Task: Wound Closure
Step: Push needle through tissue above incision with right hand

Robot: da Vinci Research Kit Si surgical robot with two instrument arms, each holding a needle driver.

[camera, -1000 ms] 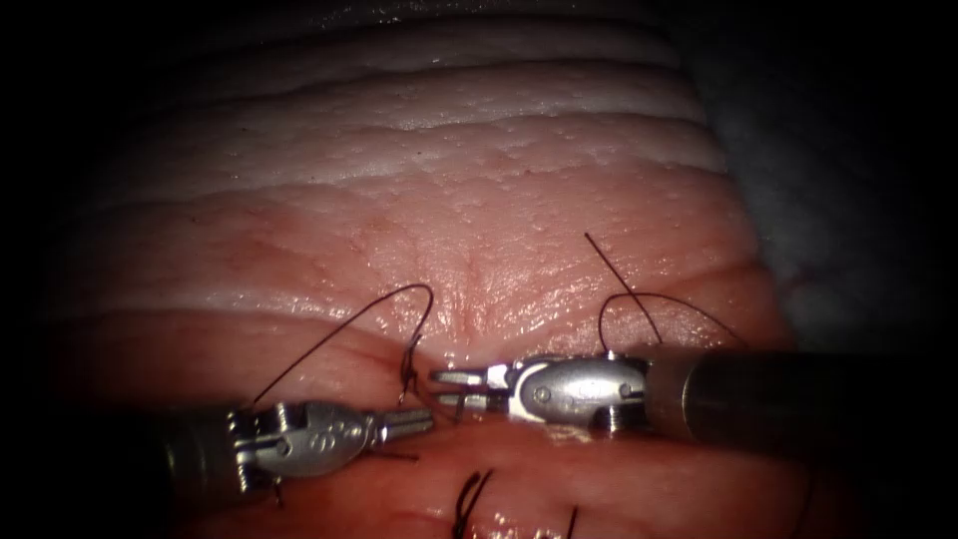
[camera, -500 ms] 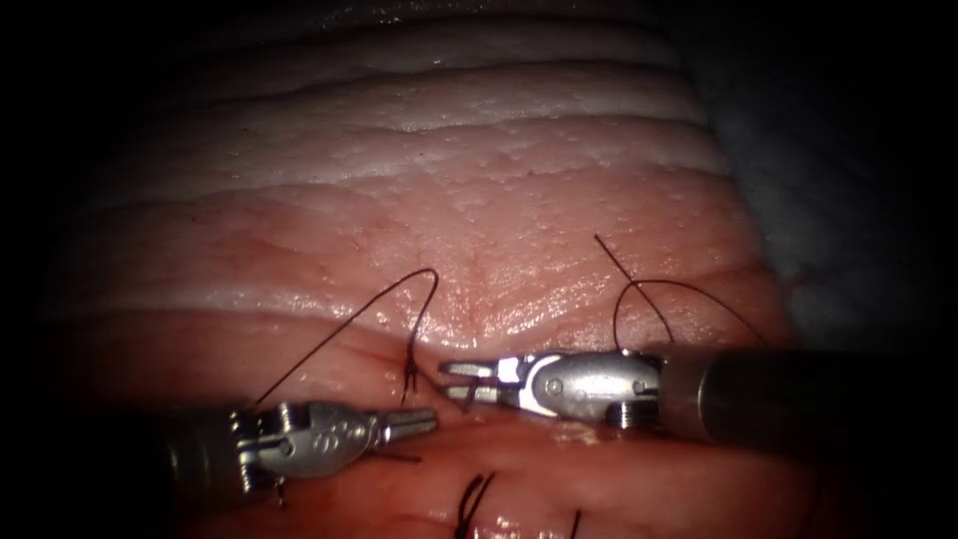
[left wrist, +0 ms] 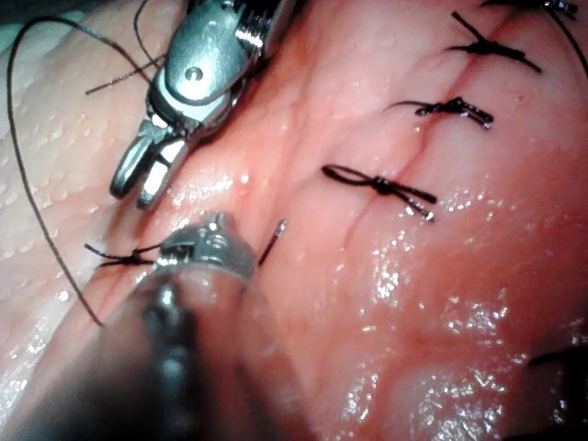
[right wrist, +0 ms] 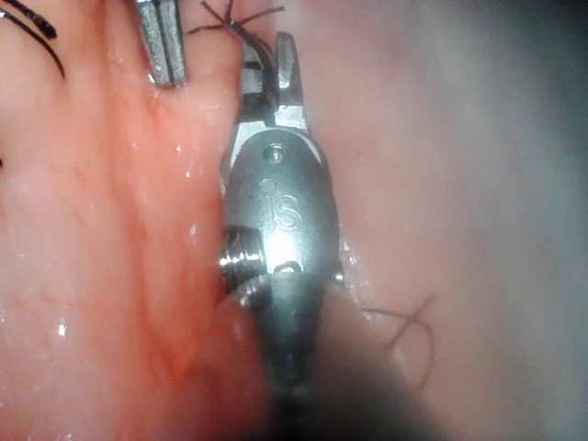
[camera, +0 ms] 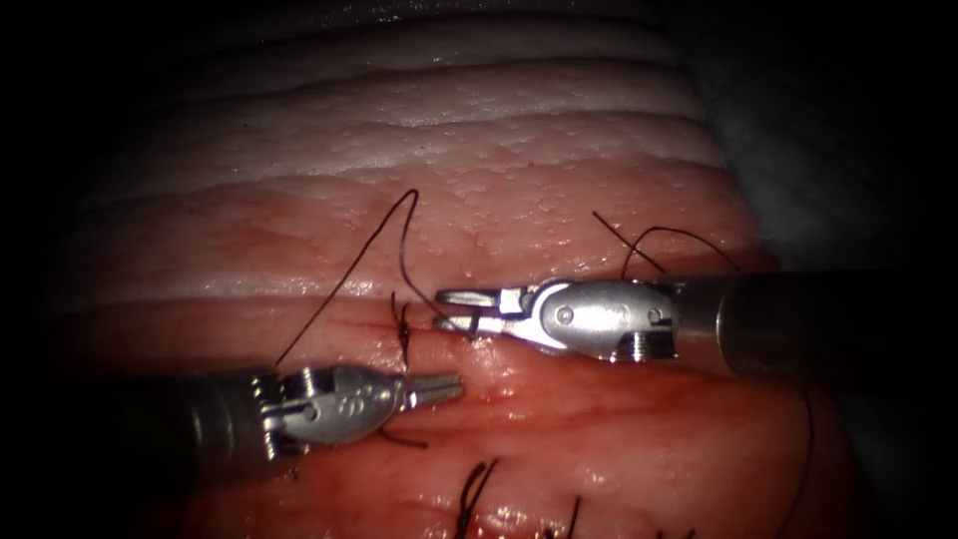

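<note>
Right claw [camera: 454, 309], jaws apart around the thread [camera: 399, 230] just right of the knot [camera: 402, 324]; left claw [camera: 444, 386], pinched together, sits nearer, holding nothing visible.

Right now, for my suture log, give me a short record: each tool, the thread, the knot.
left tool: jaws shut; short thread end at tip, hold unclear
right tool: jaws open astride thread beside knot, holding nothing
thread: loops up from right tool's jaws, down toward left tool
knot: on tissue
older stitches: tied
</note>
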